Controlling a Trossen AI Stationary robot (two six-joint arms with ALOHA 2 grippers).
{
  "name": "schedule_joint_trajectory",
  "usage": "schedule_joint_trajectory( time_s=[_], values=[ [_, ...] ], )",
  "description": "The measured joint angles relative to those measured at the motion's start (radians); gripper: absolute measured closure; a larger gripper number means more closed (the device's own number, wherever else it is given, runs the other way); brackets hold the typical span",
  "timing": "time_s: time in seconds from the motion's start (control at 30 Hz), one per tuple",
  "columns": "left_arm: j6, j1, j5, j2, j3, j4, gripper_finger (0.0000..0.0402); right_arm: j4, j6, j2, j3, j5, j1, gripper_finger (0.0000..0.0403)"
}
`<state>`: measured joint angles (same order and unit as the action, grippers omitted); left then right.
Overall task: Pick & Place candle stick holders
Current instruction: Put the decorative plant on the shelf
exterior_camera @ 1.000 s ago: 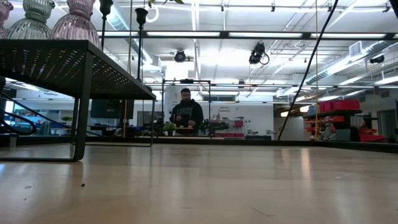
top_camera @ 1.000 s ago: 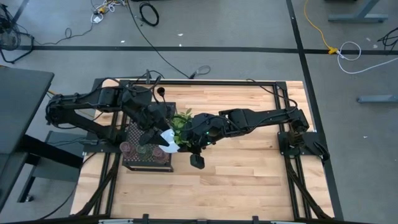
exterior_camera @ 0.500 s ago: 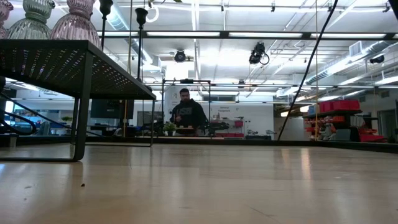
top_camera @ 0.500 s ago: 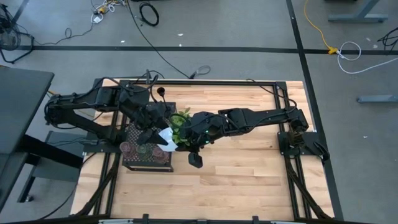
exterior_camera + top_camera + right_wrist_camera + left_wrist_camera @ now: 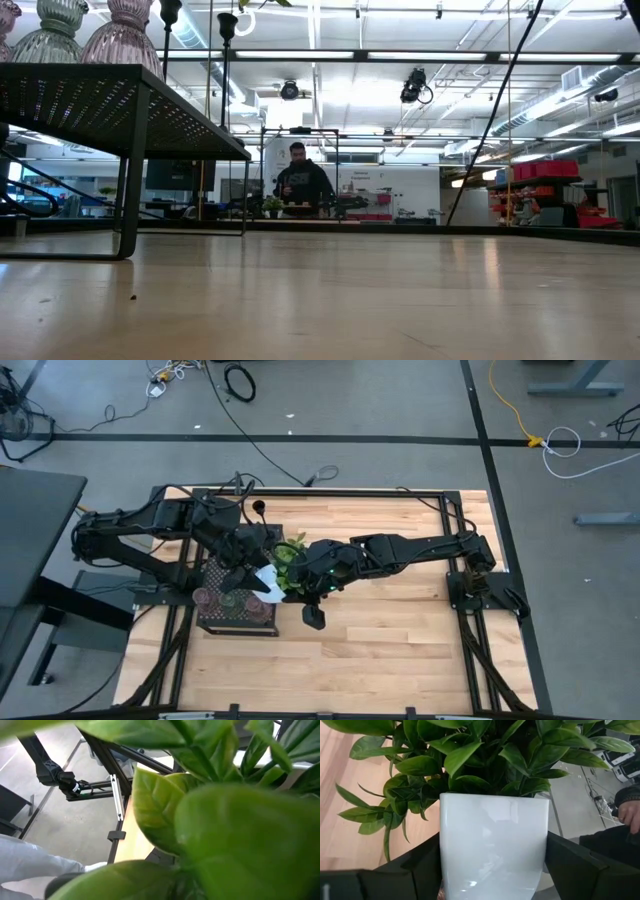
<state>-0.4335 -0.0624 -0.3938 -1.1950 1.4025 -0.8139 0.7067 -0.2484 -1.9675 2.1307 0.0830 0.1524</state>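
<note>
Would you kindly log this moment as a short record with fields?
left claw: closed on the white pot, one finger each side
plant: green, leafy, in the white pot, held above the black stand
right claw: at the foliage; fingers hidden by leaves
glass holders: on the stand top
black stemmed holders: on the stand, upright

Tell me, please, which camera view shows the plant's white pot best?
The left wrist view: the white pot fills the middle, clamped between the left gripper fingers, leaves above. The high view shows only a small white patch over the stand. The right wrist view shows only leaves; the low view misses the pot.
</note>
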Motion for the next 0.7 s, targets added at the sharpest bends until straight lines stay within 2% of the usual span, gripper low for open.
schedule_joint_trajectory(
  time_s=[0.47,0.7],
  values=[
    [0.000,0.013,0.004,0.000,0.000,-0.002,0.0108,0.004,0.001,0.000,0.000,0.016,-0.002,0.0403],
    [0.000,0.043,0.011,0.034,-0.003,0.005,0.0109,-0.008,0.005,0.002,0.001,0.010,-0.007,0.0378]
  ],
)
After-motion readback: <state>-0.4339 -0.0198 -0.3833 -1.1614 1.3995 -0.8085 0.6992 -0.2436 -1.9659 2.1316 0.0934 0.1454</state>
